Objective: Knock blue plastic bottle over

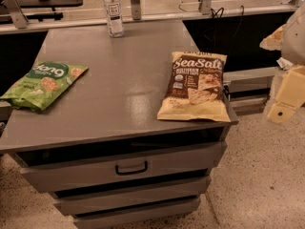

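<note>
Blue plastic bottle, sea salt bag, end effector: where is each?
blue plastic bottle [113, 11]: camera view, on its label.
sea salt bag [194, 87]: camera view, middle of its front.
end effector [285, 98]: camera view, right edge, yellowish body.

- A single camera view sits high and looks steeply down and forward over a grey drawer cabinet [119, 94], near enough that its top fills about a third of the frame.
- The drawer fronts [128, 168] lie at 6 o'clock, nearest the lens.
- The blue plastic bottle [113, 11] stands at the far edge, about 11 o'clock.
- The gripper [285, 97] shows at 3 o'clock, beside the cabinet, above the speckled floor [267, 175].
</note>
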